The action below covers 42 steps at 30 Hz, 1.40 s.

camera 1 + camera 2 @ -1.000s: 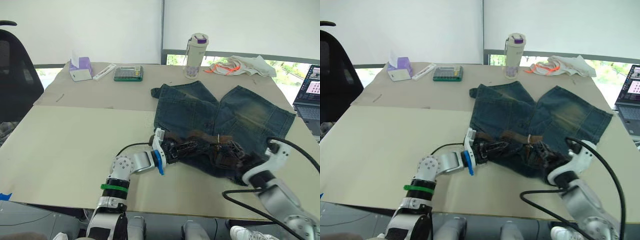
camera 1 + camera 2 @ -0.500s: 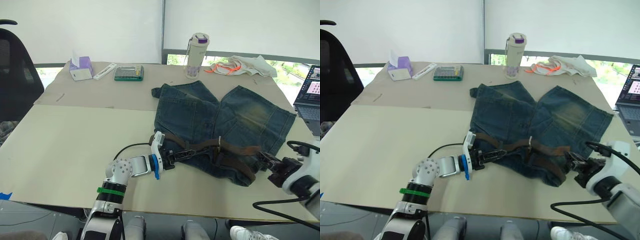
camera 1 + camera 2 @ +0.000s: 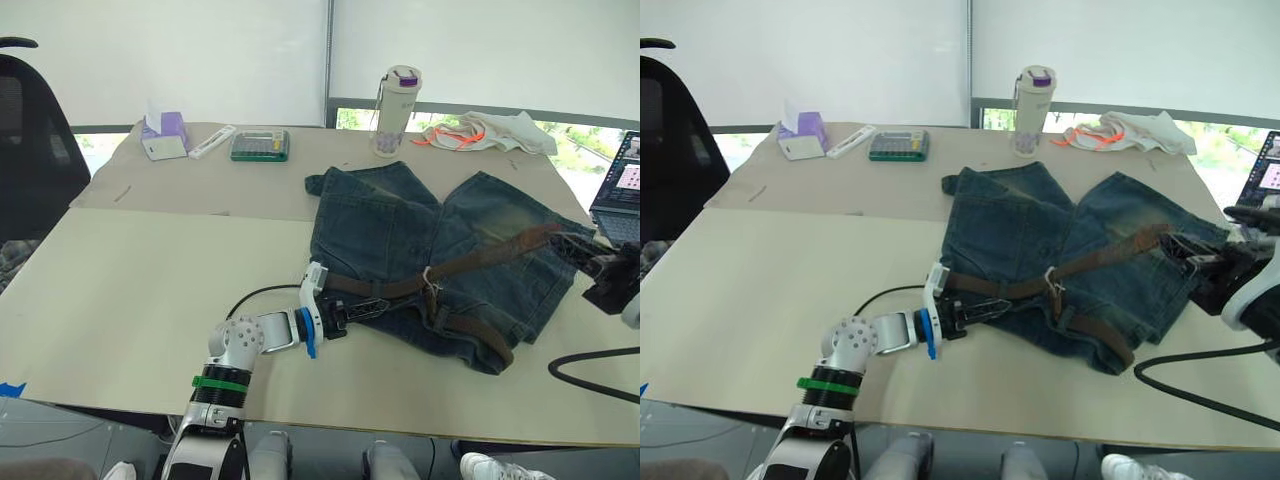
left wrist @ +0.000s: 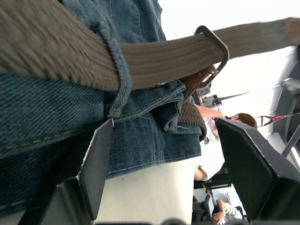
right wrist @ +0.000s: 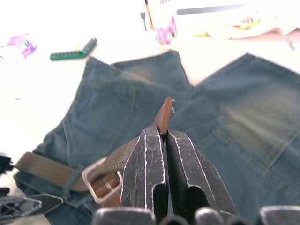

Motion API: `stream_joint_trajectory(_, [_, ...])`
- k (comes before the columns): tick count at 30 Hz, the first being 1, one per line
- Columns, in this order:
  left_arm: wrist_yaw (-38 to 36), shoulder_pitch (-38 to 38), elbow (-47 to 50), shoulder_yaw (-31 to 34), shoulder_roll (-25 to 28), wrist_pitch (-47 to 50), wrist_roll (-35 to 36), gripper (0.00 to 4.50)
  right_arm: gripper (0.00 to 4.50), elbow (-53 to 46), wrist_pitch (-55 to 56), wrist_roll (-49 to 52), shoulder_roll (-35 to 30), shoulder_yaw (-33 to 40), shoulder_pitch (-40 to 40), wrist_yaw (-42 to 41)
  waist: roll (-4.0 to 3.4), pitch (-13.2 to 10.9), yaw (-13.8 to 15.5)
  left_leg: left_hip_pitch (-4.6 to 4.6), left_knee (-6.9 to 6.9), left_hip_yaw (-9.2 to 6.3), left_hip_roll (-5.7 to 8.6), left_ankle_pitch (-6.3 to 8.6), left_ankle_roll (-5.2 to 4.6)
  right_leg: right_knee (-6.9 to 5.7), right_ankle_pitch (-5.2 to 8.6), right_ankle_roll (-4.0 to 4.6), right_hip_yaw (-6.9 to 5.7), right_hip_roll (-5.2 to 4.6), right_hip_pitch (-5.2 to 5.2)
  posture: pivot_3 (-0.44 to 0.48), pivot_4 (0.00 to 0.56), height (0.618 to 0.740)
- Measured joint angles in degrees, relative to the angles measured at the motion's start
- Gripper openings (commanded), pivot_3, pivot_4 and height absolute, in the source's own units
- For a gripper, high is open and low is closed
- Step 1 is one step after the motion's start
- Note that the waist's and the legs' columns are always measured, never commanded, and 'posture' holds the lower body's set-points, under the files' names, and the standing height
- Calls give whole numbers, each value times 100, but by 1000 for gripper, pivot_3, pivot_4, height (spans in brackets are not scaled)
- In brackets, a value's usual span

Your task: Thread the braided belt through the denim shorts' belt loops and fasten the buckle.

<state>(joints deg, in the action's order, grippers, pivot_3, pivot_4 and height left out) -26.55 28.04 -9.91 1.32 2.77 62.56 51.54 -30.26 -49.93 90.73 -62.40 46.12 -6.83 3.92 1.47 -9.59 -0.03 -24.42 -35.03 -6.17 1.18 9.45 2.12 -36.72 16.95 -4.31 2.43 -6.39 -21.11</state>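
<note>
Two grippers are working the fastening step. Your right gripper (image 5: 161, 136), out at the right table edge, has its fingers pinched on the belt (image 3: 480, 258) tip, drawing the strap taut through the buckle (image 3: 1051, 283) across the shorts (image 3: 400, 225) mid-table. Your left gripper (image 3: 355, 305) sits at the near-left waistband, fingers spread apart around the denim and strap without clamping. Next, judge the slack, then seat the prong. Prong and most belt loops are hard to make out; the right arm is cut off.
</note>
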Motion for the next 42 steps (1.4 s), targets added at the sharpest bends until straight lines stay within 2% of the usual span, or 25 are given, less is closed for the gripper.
stream_joint_trajectory(4, [-3,-33,56,9,34,4,-4,3717,0,141,51,683,-205,-81,681,214,1,-2,-12,0,0,0,-1,0,0,0,0,0,0,0,0,0,150,740])
stream_joint_trajectory(7, [-20,-90,145,26,73,11,0,3717,0,145,440,1326,-130,-487,1405,623,3,-3,-36,1,1,0,-1,0,0,-1,0,1,0,0,1,0,150,740])
stream_joint_trajectory(12, [-86,-132,243,253,19,134,189,3717,0,-149,1144,1730,841,-1753,2105,1420,16,-14,-70,-2,-3,-1,-4,-1,-2,-5,-1,1,0,3,-4,0,150,740])
stream_joint_trajectory(14, [-130,-123,330,488,-44,234,473,3717,0,-220,1292,1556,1231,-2228,2243,1649,13,-17,-70,-7,-3,-1,-4,-1,-2,-6,-1,1,0,2,-9,0,150,740])
stream_joint_trajectory(17, [-108,-39,460,999,-289,434,1291,3717,0,-305,1535,1084,1882,-2737,2384,1831,12,-18,-61,-10,-4,-3,-4,-1,-2,-11,-1,1,-1,3,-13,0,150,740])
stream_joint_trajectory(23, [867,589,399,1756,-845,419,2843,3717,0,-389,1649,169,2838,-3442,2258,1862,12,-18,-64,-12,-10,-6,-1,-1,-2,-13,-2,0,-1,2,-13,0,150,740])
stream_joint_trajectory(27, [1545,604,259,1762,-1056,383,3482,3717,0,-390,1820,-342,3284,-3540,2266,1861,12,-18,-74,-7,-10,-6,-2,-2,-2,-25,-2,0,-1,3,-15,0,150,740])
stream_joint_trajectory(31, [2101,600,252,1631,-1067,305,4155,3717,0,-358,1982,-1096,3758,-3680,2265,1733,12,-18,-89,4,-8,-6,-4,-2,-2,-34,-2,0,2,7,-14,0,150,740])
stream_joint_trajectory(35, [2572,557,162,1439,-1087,98,4699,3717,0,-368,2042,-1385,4123,-3773,2230,1555,11,-17,-80,3,-9,-6,-3,-2,-2,-33,-3,1,5,6,-14,0,150,740])
stream_joint_trajectory(42, [2979,540,-267,1228,-1097,-353,4870,3717,0,-513,2041,-1401,4396,-3875,2112,1456,10,-17,-82,5,-8,-6,-3,-2,-2,-33,-3,2,5,7,-14,0,150,740])
